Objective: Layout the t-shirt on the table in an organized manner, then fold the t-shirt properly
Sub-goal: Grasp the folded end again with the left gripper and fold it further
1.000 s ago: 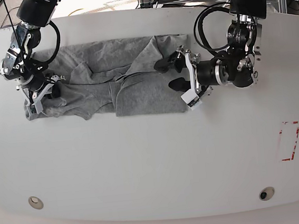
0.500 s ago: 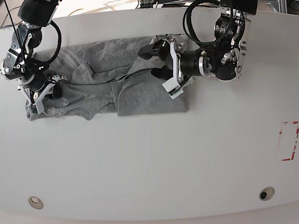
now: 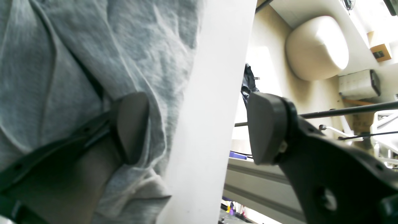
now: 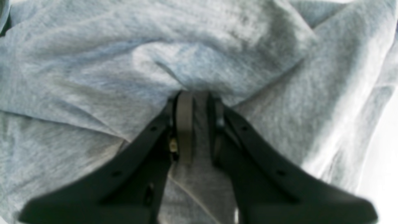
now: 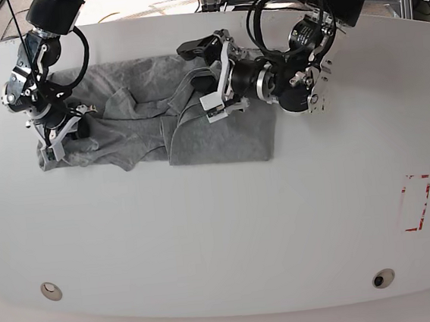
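On the table (image 5: 221, 229), far half toward the base view's left, the t-shirt (image 5: 220, 134) lies crumpled. Right gripper (image 4: 197, 109) pinches a fold at its left end, jaws narrow. Left gripper (image 5: 198, 65) hovers over its far edge, jaws spread wide, holding nothing.

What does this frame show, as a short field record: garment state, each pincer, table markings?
garment: t-shirt lies crumpled and partly folded over itself on the table, not laid flat
right pincer: shut on a fold of the t-shirt at its end
left pincer: open, over the middle of the shirt near the far edge, holding nothing
lettering: not visible
table markings: red dashed rectangle; two grommets near the front edge
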Tool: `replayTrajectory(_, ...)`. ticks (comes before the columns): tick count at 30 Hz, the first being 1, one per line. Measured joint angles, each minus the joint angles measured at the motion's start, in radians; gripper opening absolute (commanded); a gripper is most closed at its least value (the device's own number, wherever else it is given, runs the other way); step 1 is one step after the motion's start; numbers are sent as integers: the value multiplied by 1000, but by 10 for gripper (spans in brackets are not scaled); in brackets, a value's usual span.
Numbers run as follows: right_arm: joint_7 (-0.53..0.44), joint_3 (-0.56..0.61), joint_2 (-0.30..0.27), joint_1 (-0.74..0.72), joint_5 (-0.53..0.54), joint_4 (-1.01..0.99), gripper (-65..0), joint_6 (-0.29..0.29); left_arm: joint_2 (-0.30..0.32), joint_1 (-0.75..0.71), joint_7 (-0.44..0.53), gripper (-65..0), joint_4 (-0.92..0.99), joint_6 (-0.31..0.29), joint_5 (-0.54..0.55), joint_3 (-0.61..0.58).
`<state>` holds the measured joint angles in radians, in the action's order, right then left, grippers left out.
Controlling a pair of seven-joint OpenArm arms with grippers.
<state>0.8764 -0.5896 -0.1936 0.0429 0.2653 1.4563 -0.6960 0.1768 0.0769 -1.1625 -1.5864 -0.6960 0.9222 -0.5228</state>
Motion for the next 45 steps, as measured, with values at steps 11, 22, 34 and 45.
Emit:
replayTrajectory(11,-2,-3,17,11,0,10,-571,0,-2,135,3,-186,-85,0,8,-218)
replayTrajectory(22,-2,-4,20,11,4,10,-571,-1,-34,211,4,-226,-95,-1,14,-204)
replayTrajectory(34,-2,-4,25,11,1,13,-571,0,72,123,-3,-243,-91,3,-174,-59)
replayTrajectory(45,-1,-2,28,11,-3,22,-571,0,66,49,2,-242,-88,0,-369,-41)
